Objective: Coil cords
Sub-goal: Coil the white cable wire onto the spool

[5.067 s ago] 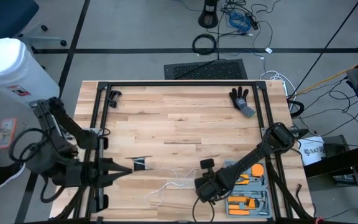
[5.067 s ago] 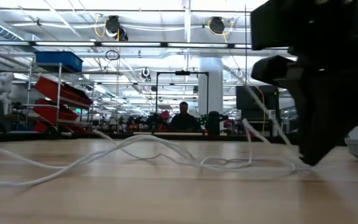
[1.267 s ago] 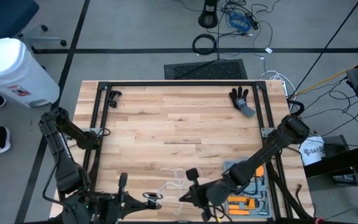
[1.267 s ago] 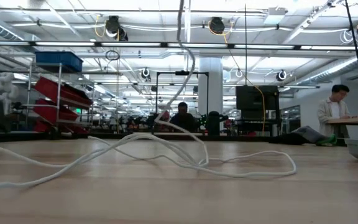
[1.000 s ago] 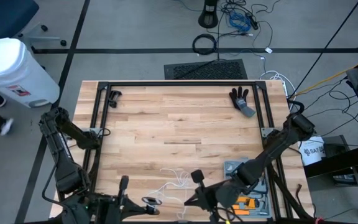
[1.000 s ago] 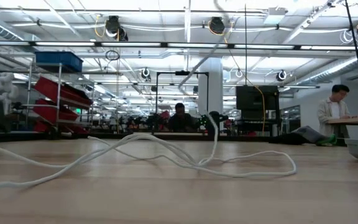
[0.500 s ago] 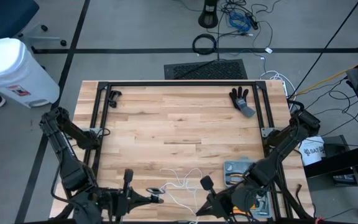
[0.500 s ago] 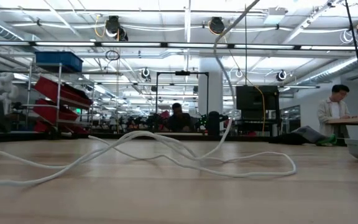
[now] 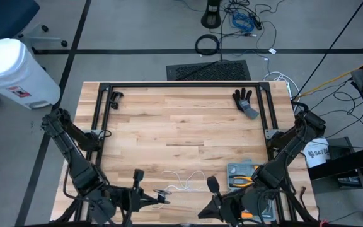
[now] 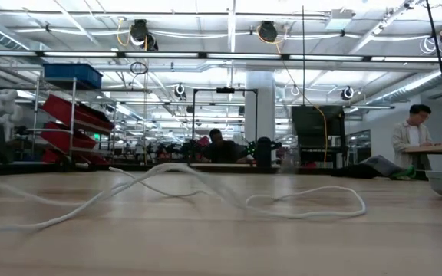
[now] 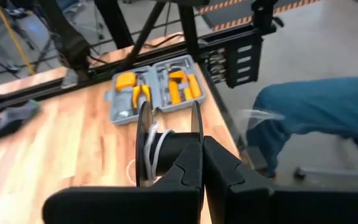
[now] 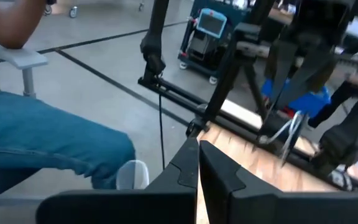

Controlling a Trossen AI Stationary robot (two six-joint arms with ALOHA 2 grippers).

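Now, table (image 9: 181, 120): broad wooden top inside a black frame; most of it is bare, and all my work sits at the near edge, between my two arms.
Tool case (image 9: 244, 174): grey tray of orange-handled tools, lying open near my right arm, apart from the cord; I judge it no part of the job.
Glove (image 9: 243, 99): dark, lying at the far right corner, well apart from everything I handle.
Left gripper (image 9: 159, 198): raised at the near edge, left of centre, fingers clenched on the reel. I hold it off the wood, axis roughly level, so that cord can wrap round the hub freely.
Right gripper (image 9: 205, 214): at the near edge just right of the reel, fingers pressed together. I cannot see any cord between them. From my right wrist camera the reel shows across the gap, so I judge I am facing it to feed the next turn.
Reel (image 11: 166, 144): small, black discs, a few white turns already round the hub, seen just past my left fingertips.
Cord (image 9: 184, 181): thin and white, mostly loose, lying in slack loops on the wood just beyond the reel; from table height it sprawls in low curves (image 10: 206, 188). Most of the winding is left, by my reckoning.
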